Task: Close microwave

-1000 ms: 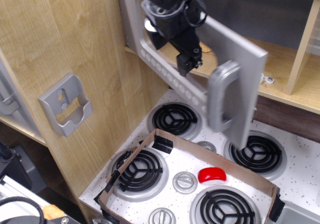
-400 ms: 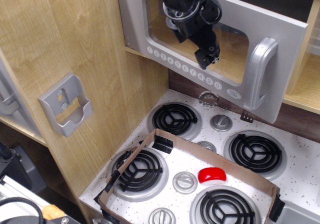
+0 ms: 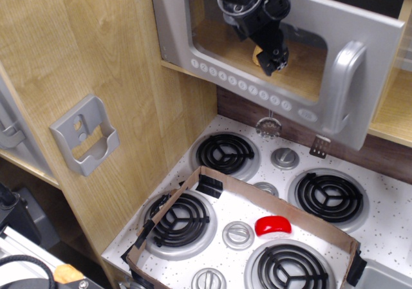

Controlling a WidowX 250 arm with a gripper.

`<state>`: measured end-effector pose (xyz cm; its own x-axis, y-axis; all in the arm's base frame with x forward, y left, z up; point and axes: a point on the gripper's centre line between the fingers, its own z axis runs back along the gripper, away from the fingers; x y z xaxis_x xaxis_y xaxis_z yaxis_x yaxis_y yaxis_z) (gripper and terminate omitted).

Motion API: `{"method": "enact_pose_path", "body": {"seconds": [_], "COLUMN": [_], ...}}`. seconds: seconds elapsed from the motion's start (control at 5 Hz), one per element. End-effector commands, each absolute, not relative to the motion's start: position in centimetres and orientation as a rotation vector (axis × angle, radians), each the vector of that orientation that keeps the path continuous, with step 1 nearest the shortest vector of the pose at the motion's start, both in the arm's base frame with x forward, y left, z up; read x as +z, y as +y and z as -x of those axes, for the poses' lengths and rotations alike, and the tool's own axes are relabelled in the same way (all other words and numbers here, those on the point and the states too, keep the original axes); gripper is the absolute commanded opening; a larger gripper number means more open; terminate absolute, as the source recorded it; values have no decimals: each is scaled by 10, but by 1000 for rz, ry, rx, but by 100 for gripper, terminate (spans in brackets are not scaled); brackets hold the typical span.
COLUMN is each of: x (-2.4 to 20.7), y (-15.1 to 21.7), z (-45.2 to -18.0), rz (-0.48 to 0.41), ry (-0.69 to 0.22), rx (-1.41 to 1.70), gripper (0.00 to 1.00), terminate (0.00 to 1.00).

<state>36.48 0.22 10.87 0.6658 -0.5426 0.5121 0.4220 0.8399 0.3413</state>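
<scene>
Above the stove [image 3: 270, 212] we see the microwave [image 3: 212, 64], its silver-grey windowed door stretching wide, nearly shut, handle rightward, while our gripper [image 3: 273, 60] presses it, finger spread unclear.

A: Bright, even light here, coming from above, and the speckled white stovetop [image 3: 386, 231] is crisp at its front edge.

B: Soft shadows only, under the cardboard strip [image 3: 283, 208]. Faint sheen on the silver microwave [image 3: 174, 38] door, no hard glare.

A: The black gripper [image 3: 273, 62] reads dark, its detail lost. Bottom-left corner goes dim and slightly soft.
</scene>
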Motion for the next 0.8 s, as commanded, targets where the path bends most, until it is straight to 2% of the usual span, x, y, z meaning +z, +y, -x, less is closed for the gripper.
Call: {"method": "enact_pose_path", "body": {"seconds": [0.0, 0.2, 0.4, 0.6], "x": [144, 147, 145, 145], "y": [-12, -13, -14, -14], "z": [-383, -386, -383, -383], "rz": [-239, -246, -243, -243], "ry": [-735, -780, -735, -735], "rx": [-595, -593, -598, -598], "gripper": [100, 100, 100, 100], "terminate": [0, 0, 0, 0]}}
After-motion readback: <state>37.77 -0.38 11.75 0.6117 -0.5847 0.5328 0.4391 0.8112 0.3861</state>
